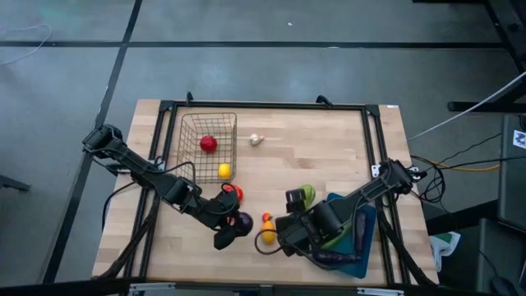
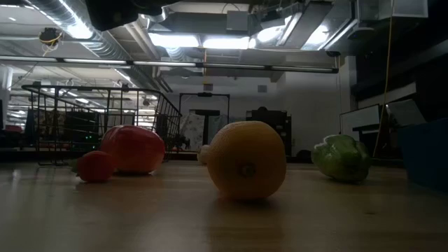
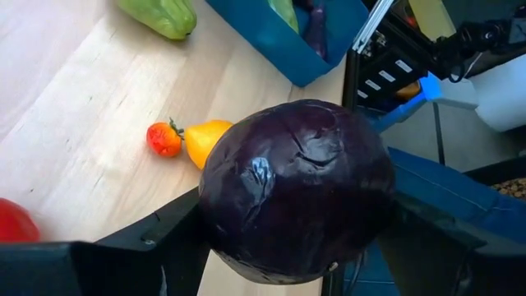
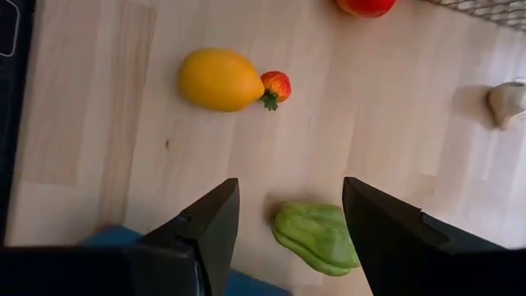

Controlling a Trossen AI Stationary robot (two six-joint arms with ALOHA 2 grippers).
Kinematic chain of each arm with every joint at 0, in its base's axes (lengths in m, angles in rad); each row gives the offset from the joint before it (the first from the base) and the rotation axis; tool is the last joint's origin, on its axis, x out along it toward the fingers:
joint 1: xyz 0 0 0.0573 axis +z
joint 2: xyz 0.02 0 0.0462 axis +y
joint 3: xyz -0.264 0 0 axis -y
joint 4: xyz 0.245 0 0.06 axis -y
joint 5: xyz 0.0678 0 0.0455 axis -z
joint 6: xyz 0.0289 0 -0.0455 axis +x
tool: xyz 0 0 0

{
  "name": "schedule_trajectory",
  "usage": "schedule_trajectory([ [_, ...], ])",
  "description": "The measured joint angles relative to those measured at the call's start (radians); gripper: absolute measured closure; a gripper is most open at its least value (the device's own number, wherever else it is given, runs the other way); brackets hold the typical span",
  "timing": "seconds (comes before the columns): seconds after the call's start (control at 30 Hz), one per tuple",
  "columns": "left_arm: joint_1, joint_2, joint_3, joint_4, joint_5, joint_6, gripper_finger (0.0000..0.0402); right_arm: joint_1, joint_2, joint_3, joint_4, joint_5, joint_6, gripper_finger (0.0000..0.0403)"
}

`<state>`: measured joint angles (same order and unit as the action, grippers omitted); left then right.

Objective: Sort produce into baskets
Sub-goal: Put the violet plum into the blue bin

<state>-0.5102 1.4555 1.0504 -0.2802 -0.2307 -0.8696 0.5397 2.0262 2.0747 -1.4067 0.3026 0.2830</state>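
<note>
My left gripper is shut on a round dark purple vegetable near the table's front middle. My right gripper is open and empty above the table beside the teal tray. A green vegetable lies on the table below the gap between its fingers. A yellow-orange fruit and a small red fruit lie together between the two grippers. The wire basket holds a red tomato and a yellow lemon. My left gripper pinches the purple vegetable by its two opposite sides between its two fingers. The vegetable fills the gap between them. It is lifted clear of the table.
A red tomato lies on the table just beyond my left gripper. A white garlic lies right of the basket. The teal tray holds green and purple pieces. A black frame runs around the tabletop.
</note>
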Motion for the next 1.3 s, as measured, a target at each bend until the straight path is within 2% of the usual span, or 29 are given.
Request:
schedule_trajectory([
  [0.13,0.0,0.0,0.0,0.0,-0.001,0.0,0.0112,-0.016,0.0,0.0,0.0,-0.044,0.0,0.0165],
  [0.4,0.0,0.0,0.0,0.0,-0.002,0.0,0.0112,-0.031,0.001,0.0,0.036,-0.061,0.0,0.0032],
  [0.5,0.0,0.0,0.0,0.0,-0.002,0.0,0.0112,-0.03,0.001,0.0,0.117,-0.061,0.0,0.0008],
  [0.7,0.0,0.0,0.0,0.004,-0.002,0.005,0.0112,-0.03,0.001,0.0,0.323,-0.052,-0.043,0.0033],
  [0.9,0.0,0.0,0.0,0.046,-0.001,0.046,0.0112,-0.029,0.001,0.0,0.45,0.064,-0.226,0.0054],
  [1.17,-0.001,0.0,0.0,0.108,0.133,0.095,0.0112,-0.029,0.002,0.0,0.513,0.047,-0.514,0.0069],
  [1.3,0.0,0.0,0.0,0.155,0.144,0.091,0.0112,-0.029,0.002,0.0,0.551,-0.004,-0.643,0.0072],
])
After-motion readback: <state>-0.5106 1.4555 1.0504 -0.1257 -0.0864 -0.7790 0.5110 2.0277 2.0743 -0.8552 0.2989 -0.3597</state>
